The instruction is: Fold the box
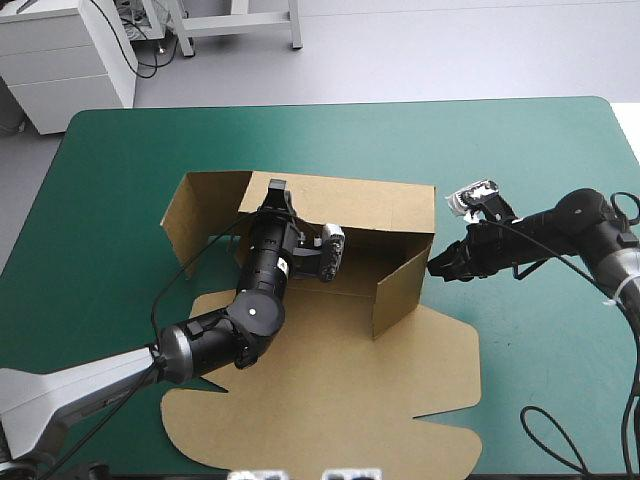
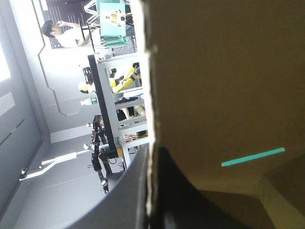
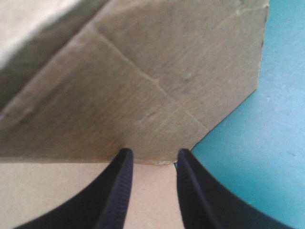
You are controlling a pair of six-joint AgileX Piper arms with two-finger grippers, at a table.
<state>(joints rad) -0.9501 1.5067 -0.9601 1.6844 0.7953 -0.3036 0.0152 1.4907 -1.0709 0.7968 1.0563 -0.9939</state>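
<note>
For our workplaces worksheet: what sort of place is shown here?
Probably a robotics lab: two black robot arms handle a brown cardboard box on a teal-green covered table, white drawer cabinet behind.

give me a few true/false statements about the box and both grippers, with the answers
1. The box lies wholly flat. False: its back wall and right wall stand raised.
2. The left gripper is shut on the back wall's top edge. True.
3. The right gripper hangs high above the box. False: its tips are low at the right wall's outer face.
4. The right gripper's fingers stand apart, with nothing between them. True.
</note>
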